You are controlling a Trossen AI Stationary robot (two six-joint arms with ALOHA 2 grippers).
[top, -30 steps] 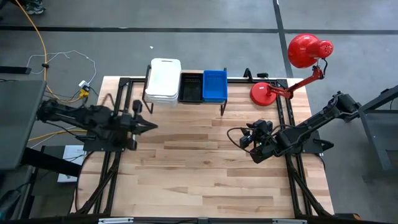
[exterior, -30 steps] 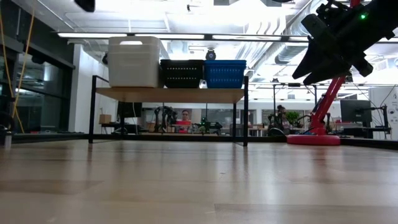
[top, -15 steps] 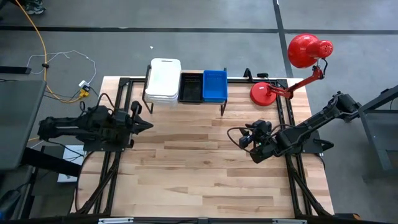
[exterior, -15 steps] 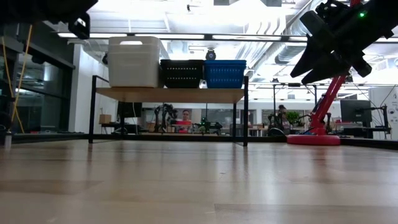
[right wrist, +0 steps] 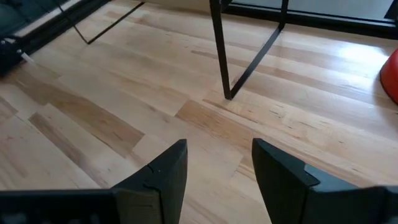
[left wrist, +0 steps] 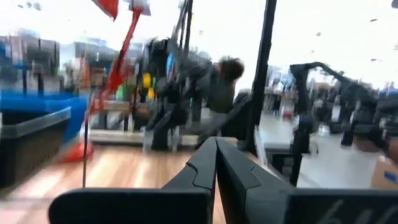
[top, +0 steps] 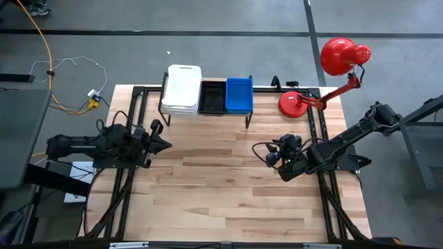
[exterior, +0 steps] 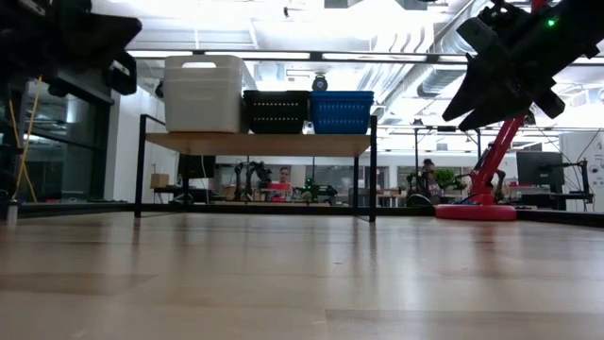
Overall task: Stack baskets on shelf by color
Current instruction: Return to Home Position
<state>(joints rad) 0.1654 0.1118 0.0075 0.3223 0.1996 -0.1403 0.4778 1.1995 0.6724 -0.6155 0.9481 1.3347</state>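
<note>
Shelf (exterior: 255,144): at the table's far edge, a little left of centre, on thin black legs.
Baskets: in a row on the shelf top, side by side; white stack (top: 183,88) at left, black mesh basket (top: 212,97) in the middle, blue basket (top: 239,94) at right.
Surroundings: red desk lamp (top: 344,55) at the far right corner, with its round base (top: 293,104) near the shelf's right end; yellow cable (top: 48,62) on the floor off the left side.
Way to the shelf: bare tabletop (top: 228,187) only.
Low view alone: white stack taller than the black and blue baskets; a person (exterior: 280,177) far off in the room, framed between the shelf legs.
Right wrist view alone: both shelf leg (right wrist: 224,56) frames ahead on the wood.
Left gripper (top: 165,144): near the table's left edge, pointing toward the centre, well apart from the shelf; fingers pressed together, holding nothing.
Right gripper (top: 271,158): above the table's right half, clear of the surface; fingers parted a moderate way, empty, with wood showing between them.
</note>
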